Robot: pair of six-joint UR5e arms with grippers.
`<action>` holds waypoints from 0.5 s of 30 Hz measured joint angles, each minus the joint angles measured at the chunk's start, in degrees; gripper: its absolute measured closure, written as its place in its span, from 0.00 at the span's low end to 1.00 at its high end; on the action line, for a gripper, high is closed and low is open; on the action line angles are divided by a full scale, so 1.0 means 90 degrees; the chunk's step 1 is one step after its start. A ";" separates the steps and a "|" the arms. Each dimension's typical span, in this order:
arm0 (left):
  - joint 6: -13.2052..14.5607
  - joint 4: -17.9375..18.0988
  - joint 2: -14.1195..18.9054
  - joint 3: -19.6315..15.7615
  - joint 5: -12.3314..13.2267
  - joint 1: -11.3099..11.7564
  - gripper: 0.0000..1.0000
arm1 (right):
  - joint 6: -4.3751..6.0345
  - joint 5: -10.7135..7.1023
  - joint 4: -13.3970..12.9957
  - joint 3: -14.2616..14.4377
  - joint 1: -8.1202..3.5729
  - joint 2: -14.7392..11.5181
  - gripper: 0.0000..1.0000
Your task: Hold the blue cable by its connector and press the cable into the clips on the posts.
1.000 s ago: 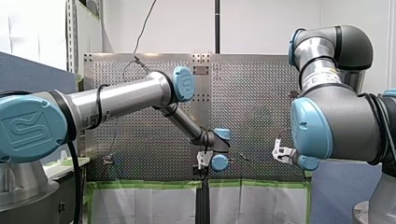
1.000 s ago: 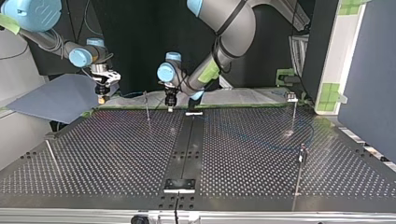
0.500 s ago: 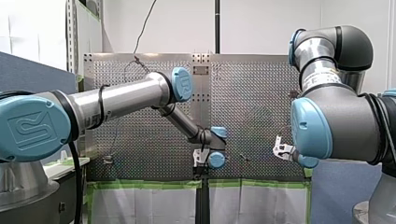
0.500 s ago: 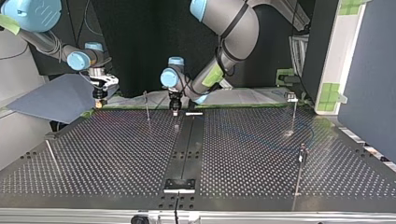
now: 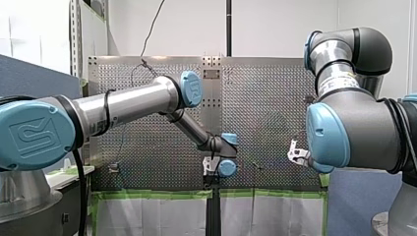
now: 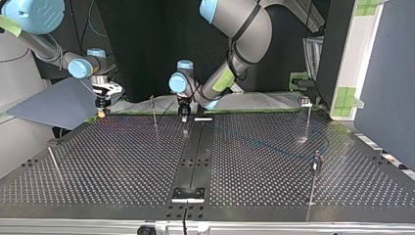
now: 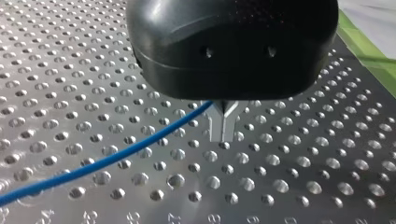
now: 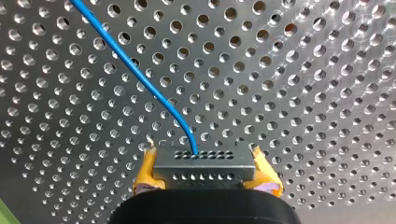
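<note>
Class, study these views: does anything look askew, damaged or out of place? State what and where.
Nothing stands out. My right gripper grips the grey perforated metal connector squarely between yellow pads. The thin blue cable leaves it unkinked, and my left gripper pinches it between shut metal fingers.

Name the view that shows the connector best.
Right wrist view: the connector sits close up, clamped between the yellow pads, cable leaving its face. Top and front views show both my grippers, the connector too small to tell. Left wrist view shows cable only.
</note>
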 joint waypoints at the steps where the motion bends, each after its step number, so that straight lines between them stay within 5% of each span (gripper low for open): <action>1: 0.0000 -0.0010 0.0000 -0.0006 -0.0004 0.0010 1.00 | 0.0003 0.0024 0.0031 -0.0013 0.0003 0.0011 1.00; 15: 0.0075 -0.0114 0.0008 0.0019 -0.0001 0.0046 1.00 | -0.0072 0.0037 0.0671 -0.0537 0.0063 0.0496 1.00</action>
